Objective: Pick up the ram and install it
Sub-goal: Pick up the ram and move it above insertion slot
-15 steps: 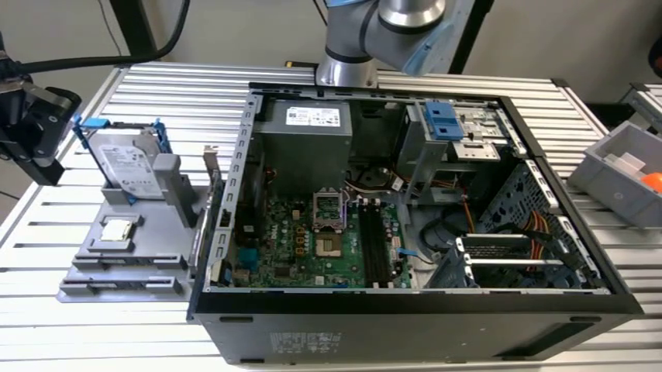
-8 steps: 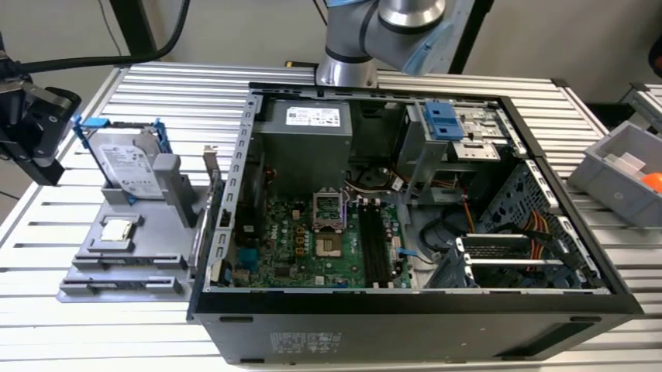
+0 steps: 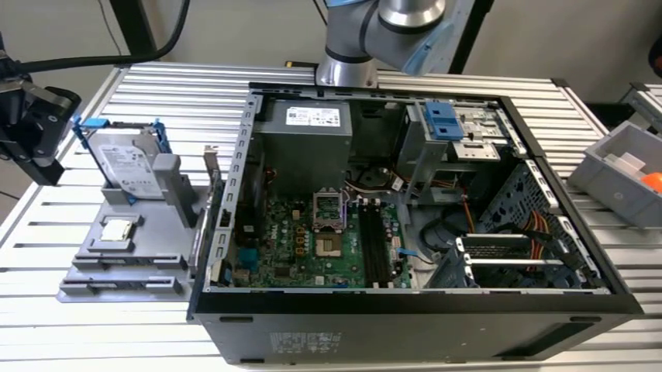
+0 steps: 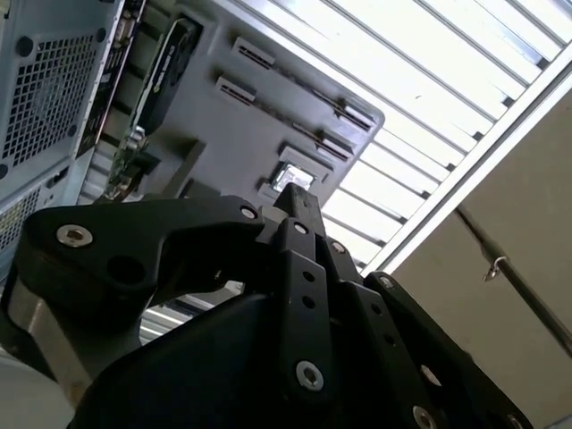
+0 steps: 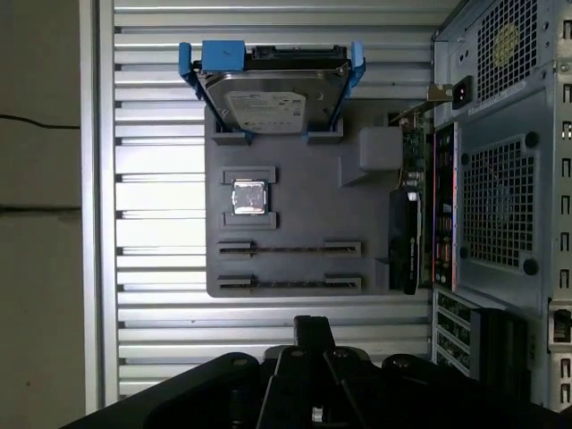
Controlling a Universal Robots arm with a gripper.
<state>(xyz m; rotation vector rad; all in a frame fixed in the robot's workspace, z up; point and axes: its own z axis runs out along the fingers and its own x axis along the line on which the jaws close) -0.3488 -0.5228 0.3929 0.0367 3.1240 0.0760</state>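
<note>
My gripper (image 3: pixel 42 167) hangs at the exterior view's left edge, beside the grey holder (image 3: pixel 150 236), apart from it. In both wrist views its black fingers (image 5: pixel 313 329) (image 4: pixel 295 204) meet at the tip with nothing between them. The holder's two long grooves (image 5: pixel 290 248) each hold a thin ram stick. The ram is in view. The black motherboard slots (image 3: pixel 370 246) in the open computer case (image 3: pixel 414 298) are empty.
On the holder (image 5: pixel 304 192) stand a silver hard drive in a blue frame (image 5: pixel 273 89), a small square processor chip (image 5: pixel 249 197) and an upright expansion card (image 5: pixel 407 237) next to the case wall. A grey bin (image 3: pixel 625 174) sits at the exterior view's right.
</note>
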